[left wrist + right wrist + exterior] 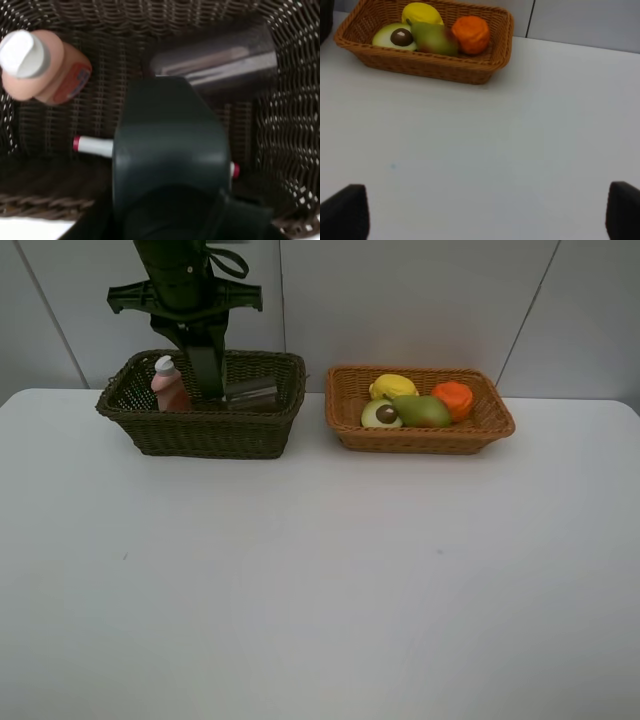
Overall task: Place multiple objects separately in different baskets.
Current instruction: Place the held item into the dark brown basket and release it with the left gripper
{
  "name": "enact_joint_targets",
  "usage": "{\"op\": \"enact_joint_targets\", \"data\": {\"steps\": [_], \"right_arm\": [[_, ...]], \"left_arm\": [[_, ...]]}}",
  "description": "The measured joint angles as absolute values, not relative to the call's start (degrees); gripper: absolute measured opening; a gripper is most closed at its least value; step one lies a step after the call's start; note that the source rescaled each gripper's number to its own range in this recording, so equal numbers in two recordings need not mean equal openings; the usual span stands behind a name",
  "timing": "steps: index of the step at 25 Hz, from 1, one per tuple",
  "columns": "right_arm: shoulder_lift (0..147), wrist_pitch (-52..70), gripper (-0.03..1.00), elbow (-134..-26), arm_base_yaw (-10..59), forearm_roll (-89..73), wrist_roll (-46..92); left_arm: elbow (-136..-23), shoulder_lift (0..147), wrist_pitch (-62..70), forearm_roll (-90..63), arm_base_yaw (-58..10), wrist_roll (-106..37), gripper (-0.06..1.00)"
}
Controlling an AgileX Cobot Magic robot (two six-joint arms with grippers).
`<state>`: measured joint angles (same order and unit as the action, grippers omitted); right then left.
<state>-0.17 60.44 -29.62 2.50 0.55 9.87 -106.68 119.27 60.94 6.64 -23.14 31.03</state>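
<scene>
The dark olive-brown basket (200,432) holds an upright peach-pink bottle (168,385) with a white cap, a translucent cup (250,393) on its side, and a white pink-tipped marker (92,145) lying on the bottom. My left gripper (198,335) reaches down into this basket, shut on the dark pump bottle (170,150), which hides the marker's middle. In the orange-tan basket (420,438) lie the lemon (392,386), avocado half (380,414), pear (422,411) and orange (453,398). My right gripper (485,220) hangs open over bare table, well short of that basket.
The white table (320,580) spreads in front of both baskets. A grey panelled wall (420,300) stands right behind them. The two baskets sit side by side with a narrow gap between them.
</scene>
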Motion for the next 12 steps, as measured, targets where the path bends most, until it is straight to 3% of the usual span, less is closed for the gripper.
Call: {"op": "enact_joint_targets", "data": {"steps": [12], "right_arm": [[-0.2,60.4,1.00,-29.6,2.5,0.6,9.9]], "left_arm": [[-106.7,120.3,59.0,6.9,-19.9,31.0,0.50]]}}
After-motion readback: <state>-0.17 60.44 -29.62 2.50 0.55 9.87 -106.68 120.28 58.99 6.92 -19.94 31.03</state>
